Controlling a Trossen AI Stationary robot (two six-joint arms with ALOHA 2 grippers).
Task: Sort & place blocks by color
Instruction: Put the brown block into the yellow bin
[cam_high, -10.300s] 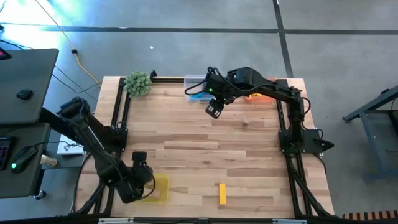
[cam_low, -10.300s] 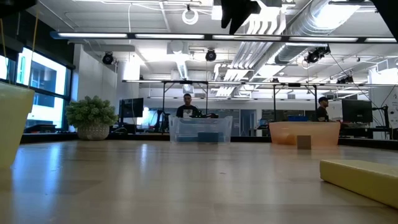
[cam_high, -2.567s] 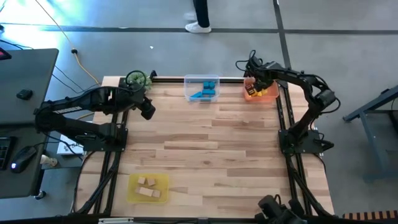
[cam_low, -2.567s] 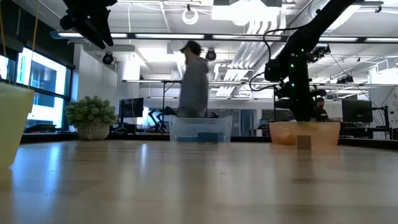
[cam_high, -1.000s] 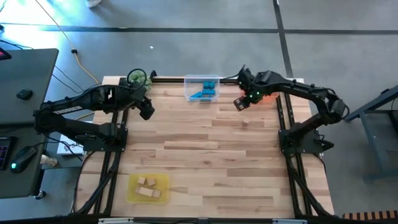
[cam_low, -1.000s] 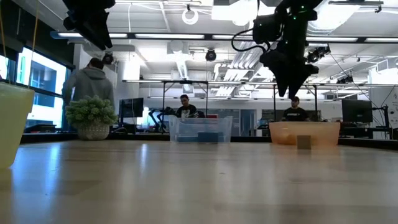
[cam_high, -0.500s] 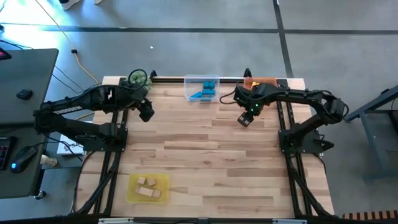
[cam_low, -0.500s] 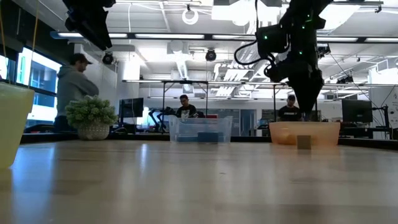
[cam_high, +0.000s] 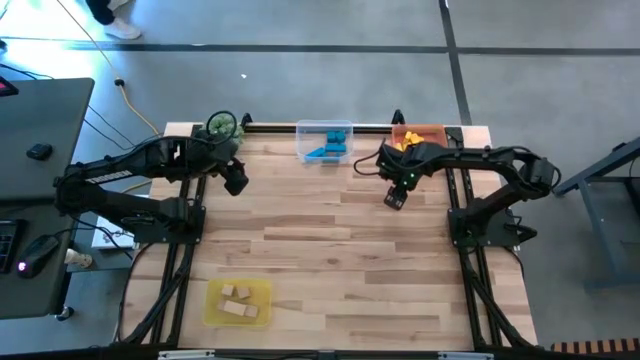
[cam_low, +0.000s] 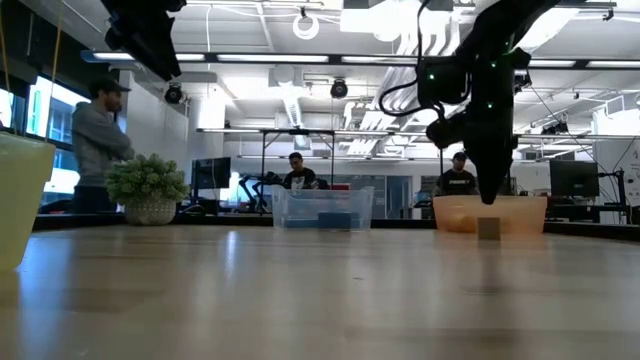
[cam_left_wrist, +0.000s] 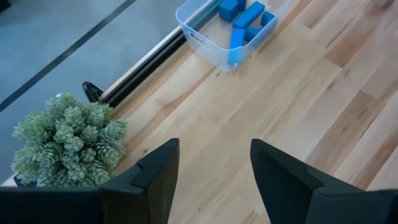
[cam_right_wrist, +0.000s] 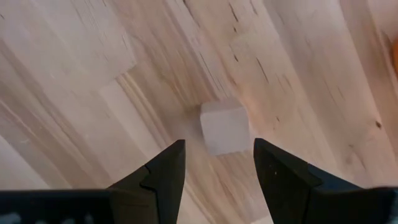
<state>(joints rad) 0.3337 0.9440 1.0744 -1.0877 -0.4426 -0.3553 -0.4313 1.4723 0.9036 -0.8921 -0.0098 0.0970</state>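
- High view: my right pincer (cam_high: 393, 198) hangs near the desk's (cam_high: 330, 250) far right corner, fingers parted around nothing.
- Right wrist view: a plain wood cube (cam_right_wrist: 224, 126) lies on the desk just ahead of those fingers, untouched.
- My left pincer (cam_high: 237, 185) waits open near the far left corner, beside the plant ball (cam_high: 222, 126).
- Blue blocks (cam_high: 328, 147) fill the clear tray (cam_high: 303, 145) at the far edge, yellow blocks (cam_high: 405, 145) the orange tray (cam_high: 428, 131); plain blocks (cam_high: 237, 300) sit in the yellow tray (cam_high: 213, 304) near the front left corner.

High view looked straight down on whole worktop (cam_high: 330, 250). Low view sat at worktop level, faced clear tray (cam_low: 322, 208) and room. Left wrist view shared that tray. Right wrist view hung close above worktop.
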